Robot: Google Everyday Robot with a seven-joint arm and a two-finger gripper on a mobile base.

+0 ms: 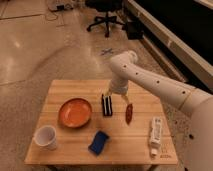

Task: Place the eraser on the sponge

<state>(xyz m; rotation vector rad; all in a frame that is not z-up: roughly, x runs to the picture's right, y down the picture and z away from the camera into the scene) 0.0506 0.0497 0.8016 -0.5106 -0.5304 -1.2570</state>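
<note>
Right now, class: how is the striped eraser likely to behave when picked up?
The eraser looks small and blocky, so it is probably stiff, light and unlikely to roll. Lying flat, it should hardly tip. The gripper hangs just above and right of it.

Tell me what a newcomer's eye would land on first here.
First, the big white arm reaching in from the right, with its gripper at the middle of the wooden table, close above the black-and-white striped eraser. Then the colours draw the eye: the orange plate left of the eraser and the bright blue sponge near the front edge.
</note>
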